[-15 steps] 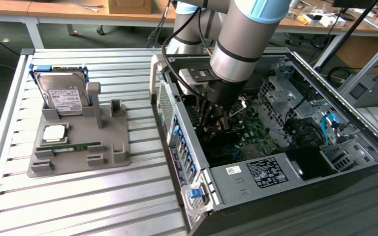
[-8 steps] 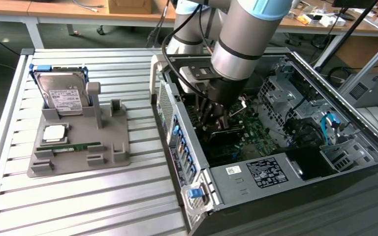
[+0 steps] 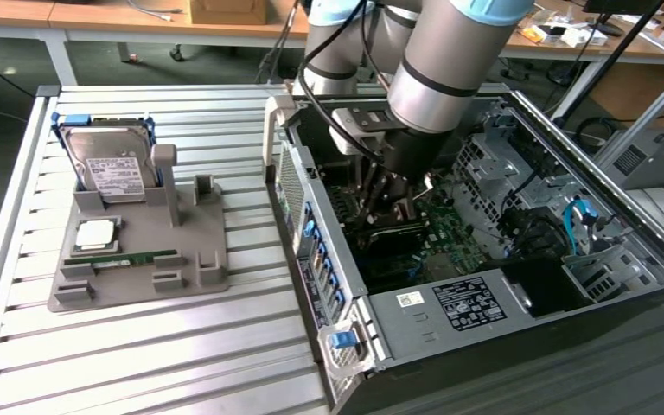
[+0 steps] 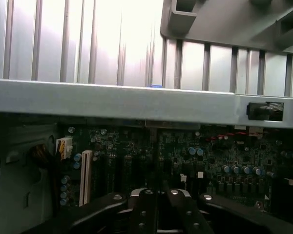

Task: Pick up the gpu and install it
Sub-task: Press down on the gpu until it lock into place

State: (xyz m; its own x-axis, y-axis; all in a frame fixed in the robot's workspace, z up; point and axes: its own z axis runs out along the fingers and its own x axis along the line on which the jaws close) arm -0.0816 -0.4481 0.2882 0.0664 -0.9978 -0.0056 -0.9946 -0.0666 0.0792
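While gripper (image 3: 392,192) sits inside computer case (image 3: 609,216), jaws clamped on gpu (image 3: 369,186): install step; needs slot alignment over motherboard (image 4: 185,161).

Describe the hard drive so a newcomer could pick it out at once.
Start at the grey parts holder on the slatted table, on the exterior view's left of the open computer case. The hard drive stands propped at its far end. It is the boxy silver block with a white label, unlike the slim green memory stick lying flat nearby.
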